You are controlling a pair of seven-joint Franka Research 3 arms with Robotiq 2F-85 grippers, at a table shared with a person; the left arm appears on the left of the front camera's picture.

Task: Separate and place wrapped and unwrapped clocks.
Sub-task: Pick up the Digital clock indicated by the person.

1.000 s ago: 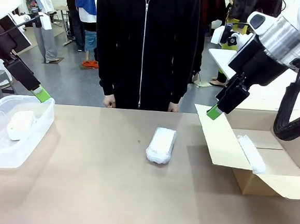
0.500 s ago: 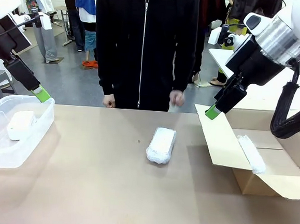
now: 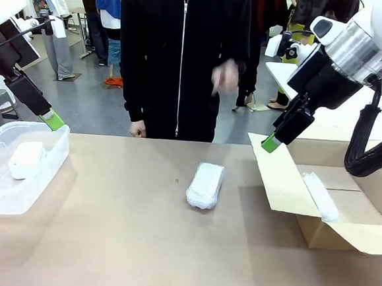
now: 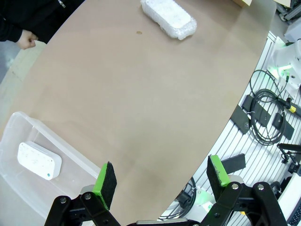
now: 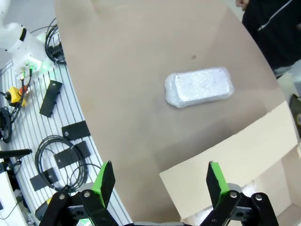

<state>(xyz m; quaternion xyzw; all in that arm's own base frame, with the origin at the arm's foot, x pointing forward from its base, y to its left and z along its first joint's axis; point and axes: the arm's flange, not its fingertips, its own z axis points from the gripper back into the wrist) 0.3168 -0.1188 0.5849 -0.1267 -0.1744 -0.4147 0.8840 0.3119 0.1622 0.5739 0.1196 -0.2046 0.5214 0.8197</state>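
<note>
Note that your left claw (image 4: 161,169) and right claw (image 5: 160,170) both gape wide, empty; one wrapped clock (image 3: 205,184) lies at desk (image 3: 104,235) centre.

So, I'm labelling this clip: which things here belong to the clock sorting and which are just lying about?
Job: middle wrapped clock, boxed wrapped clock, bare clock in the clear tub, cardboard box.
Lying about: coiled cables, black plates.

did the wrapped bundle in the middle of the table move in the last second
No. The wrapped bundle lies just right of the small dark speck on the table, at the same spot and tilt as before.
</note>
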